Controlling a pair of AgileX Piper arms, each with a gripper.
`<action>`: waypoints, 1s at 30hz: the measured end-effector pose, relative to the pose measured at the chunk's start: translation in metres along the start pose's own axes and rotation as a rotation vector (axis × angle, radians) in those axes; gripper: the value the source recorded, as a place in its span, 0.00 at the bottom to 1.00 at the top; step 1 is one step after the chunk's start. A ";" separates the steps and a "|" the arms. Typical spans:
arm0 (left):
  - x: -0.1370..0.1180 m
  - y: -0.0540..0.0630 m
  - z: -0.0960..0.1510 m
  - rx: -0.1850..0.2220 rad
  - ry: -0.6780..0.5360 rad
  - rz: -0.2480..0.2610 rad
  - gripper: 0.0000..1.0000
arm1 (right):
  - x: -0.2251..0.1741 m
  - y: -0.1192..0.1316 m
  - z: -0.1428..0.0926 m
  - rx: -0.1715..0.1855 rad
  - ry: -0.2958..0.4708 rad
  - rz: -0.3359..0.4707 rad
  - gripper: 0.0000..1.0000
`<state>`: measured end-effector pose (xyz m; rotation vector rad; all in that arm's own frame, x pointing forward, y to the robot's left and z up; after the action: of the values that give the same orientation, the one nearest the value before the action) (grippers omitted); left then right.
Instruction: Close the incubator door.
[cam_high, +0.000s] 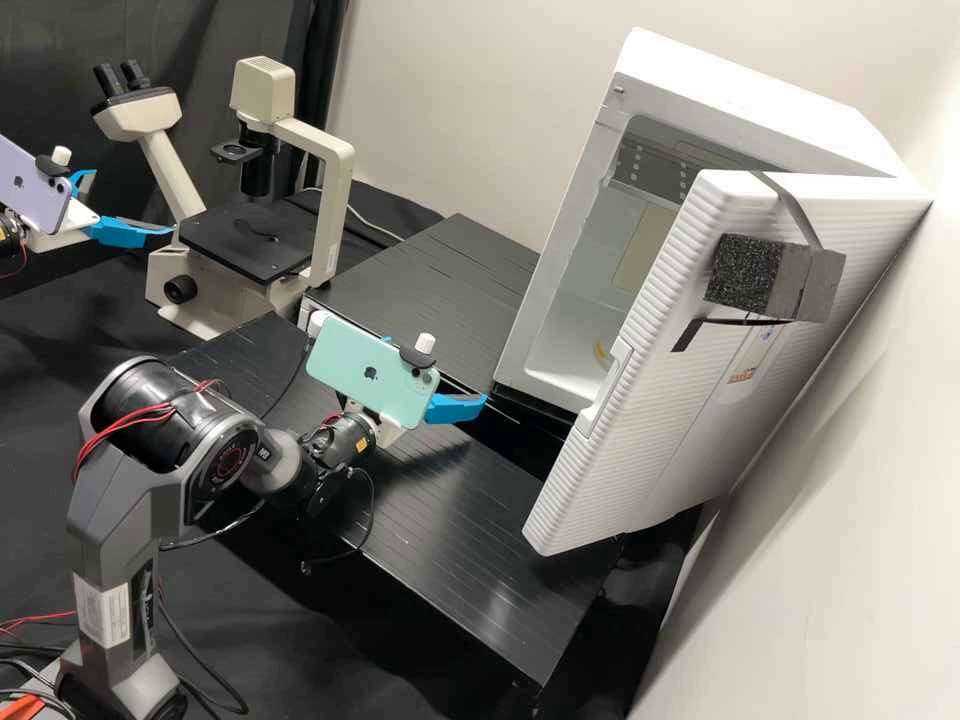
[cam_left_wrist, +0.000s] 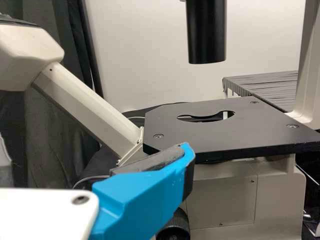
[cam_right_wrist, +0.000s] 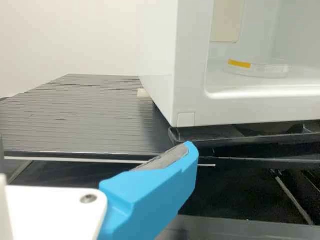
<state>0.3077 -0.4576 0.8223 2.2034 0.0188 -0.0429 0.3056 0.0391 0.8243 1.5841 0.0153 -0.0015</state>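
Observation:
The white ribbed incubator door (cam_high: 625, 440) stands swung out from the white incubator (cam_high: 750, 90), whose inside shows. A dark foam block (cam_high: 740, 277) is strapped to the door. My right gripper (cam_high: 455, 407) is in front of the incubator's lower left corner, short of the door's free edge. In the right wrist view my right gripper (cam_right_wrist: 95, 150) is open and empty, facing the incubator's bottom corner (cam_right_wrist: 186, 117). Far from the door, my left gripper (cam_high: 135, 203) is open beside the microscope; in the left wrist view, the left gripper (cam_left_wrist: 95, 155) faces its black stage (cam_left_wrist: 210, 132).
The cream microscope (cam_high: 330, 200) stands at the back left. Black slatted platforms (cam_high: 460, 510) lie under and before the incubator. A clear dish with yellow tape (cam_right_wrist: 270, 68) rests inside. A pale wall (cam_high: 850, 540) runs close behind the door.

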 end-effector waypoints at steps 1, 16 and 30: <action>0.000 0.000 0.000 0.000 0.000 0.000 1.00 | 0.000 0.000 0.000 0.000 0.000 0.000 1.00; 0.000 0.000 0.000 0.000 0.000 0.000 1.00 | -0.051 0.021 -0.001 0.002 0.032 0.117 1.00; 0.000 0.000 0.000 0.000 0.000 0.000 1.00 | -0.167 0.090 -0.013 -0.012 0.266 0.542 1.00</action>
<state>0.3077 -0.4576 0.8223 2.2034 0.0188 -0.0429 0.1400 0.0499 0.9160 1.5243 -0.2056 0.6310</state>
